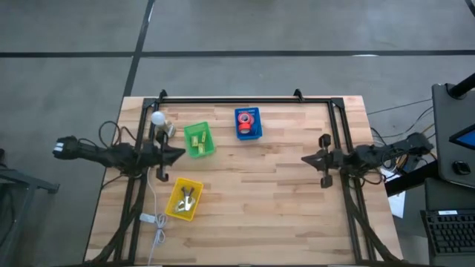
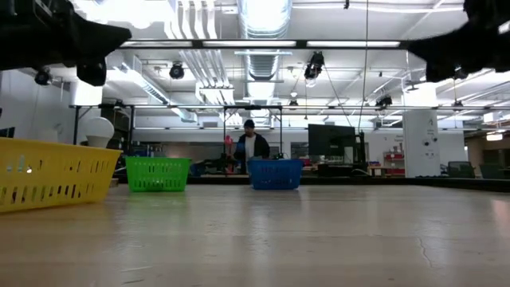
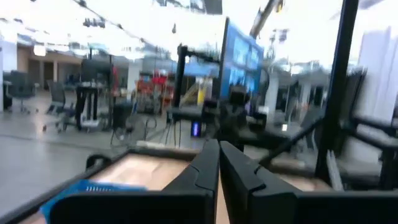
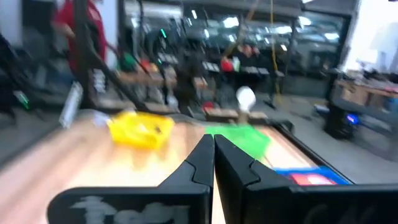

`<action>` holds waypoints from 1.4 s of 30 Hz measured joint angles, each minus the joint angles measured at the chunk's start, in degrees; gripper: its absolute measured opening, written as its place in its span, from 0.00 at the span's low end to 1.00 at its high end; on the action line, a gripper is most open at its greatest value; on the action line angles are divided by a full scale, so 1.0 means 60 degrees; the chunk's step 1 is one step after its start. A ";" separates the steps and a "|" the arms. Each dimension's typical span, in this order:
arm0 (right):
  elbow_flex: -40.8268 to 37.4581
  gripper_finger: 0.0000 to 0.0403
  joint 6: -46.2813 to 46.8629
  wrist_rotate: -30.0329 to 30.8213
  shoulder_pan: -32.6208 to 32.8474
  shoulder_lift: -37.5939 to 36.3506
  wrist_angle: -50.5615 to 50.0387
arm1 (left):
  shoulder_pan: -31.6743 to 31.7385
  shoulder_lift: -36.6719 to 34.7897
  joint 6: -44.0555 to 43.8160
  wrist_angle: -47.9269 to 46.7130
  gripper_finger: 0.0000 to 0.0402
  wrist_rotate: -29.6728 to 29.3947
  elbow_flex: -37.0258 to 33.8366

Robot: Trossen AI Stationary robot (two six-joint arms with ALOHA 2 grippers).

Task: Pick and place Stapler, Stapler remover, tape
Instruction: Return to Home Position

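Observation:
Three small bins stand on the wooden table. The blue bin (image 1: 249, 124) near the far edge holds a red tape roll (image 1: 246, 119). The green bin (image 1: 199, 140) holds pale yellow items. The yellow bin (image 1: 184, 200) toward the near left holds a metal stapler remover (image 1: 187, 199). My left gripper (image 1: 182, 153) hovers shut, above the table beside the green bin. My right gripper (image 1: 306, 159) hovers shut over the table's right half, far from every bin. Both point level toward the table's middle. The red tape is in view.
A black frame rail (image 1: 230, 99) runs along the far edge, with uprights on both sides. A white bulb lamp (image 1: 158, 119) stands at the far left and a white cable (image 1: 156, 222) trails to the near edge. Bare wood (image 1: 274, 200) lies between the arms. A person (image 2: 250, 145) stands in the room beyond.

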 joint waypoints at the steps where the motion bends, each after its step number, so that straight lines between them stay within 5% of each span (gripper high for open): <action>1: -0.0001 0.02 -0.0084 0.0179 0.0000 -0.0118 -0.0392 | 0.0000 -0.0062 0.0001 -0.0196 0.04 0.0001 0.0000; 7: 0.0208 0.02 0.0313 0.0599 0.0000 -0.0900 -0.2871 | 0.0000 -0.0132 -0.0098 -0.0550 0.05 0.0004 -0.0004; 42: 0.0342 0.02 0.0365 0.0561 0.0000 -0.1064 -0.2814 | 0.0000 -0.0104 -0.0142 -0.0577 0.05 0.0007 -0.0025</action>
